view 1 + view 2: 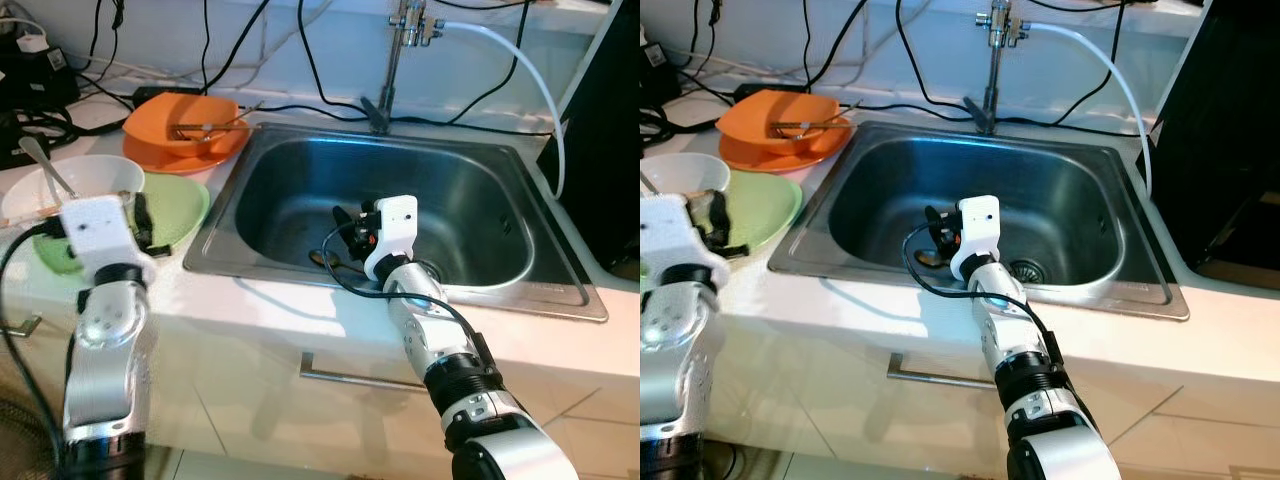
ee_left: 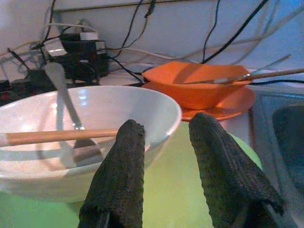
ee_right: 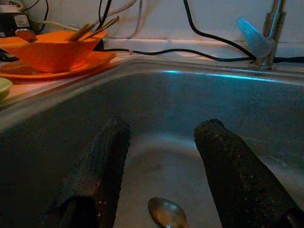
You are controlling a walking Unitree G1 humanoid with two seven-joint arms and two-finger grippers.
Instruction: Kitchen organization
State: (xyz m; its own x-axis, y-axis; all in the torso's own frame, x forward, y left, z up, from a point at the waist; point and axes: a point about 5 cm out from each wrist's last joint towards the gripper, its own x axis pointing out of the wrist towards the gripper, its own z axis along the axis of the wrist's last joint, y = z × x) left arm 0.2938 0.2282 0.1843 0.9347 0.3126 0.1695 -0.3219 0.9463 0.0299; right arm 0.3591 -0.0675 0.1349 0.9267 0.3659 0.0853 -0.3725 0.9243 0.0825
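So the right gripper (image 3: 159,171) is reaching down into the stainless sink (image 1: 500,215), with its fingers (image 3: 95,166) spread apart and nothing between them. A metal spoon (image 3: 166,212) is lying on the sink floor, and from the wrist camera its bowl is sitting right in the gap below the two fingers, not touched by either one as far as I can tell. From the head camera the spoon (image 1: 325,258) is showing just beside the gripper's fingertips, left of the drain (image 1: 1028,270).

The left gripper (image 2: 164,156) is hovering over the worktop (image 1: 250,310) to the left of the sink, fingers parted and holding nothing. It's pointing at a white bowl (image 2: 95,109) that's resting on a light green plate (image 1: 185,205). Inside that bowl a grey spoon (image 2: 66,99) is leaning against the far wall, and a wooden chopstick (image 2: 52,137) is lying across it.

Further back an orange bowl (image 1: 195,115) is sitting on an orange plate (image 1: 150,152), with a pair of chopsticks (image 1: 215,127) poking out over the rim toward the sink.

A faucet (image 1: 390,60) is standing behind the sink with a white hose (image 1: 530,70) looping off to the right, and a bunch of black cables (image 1: 300,60) are hanging down the wall.
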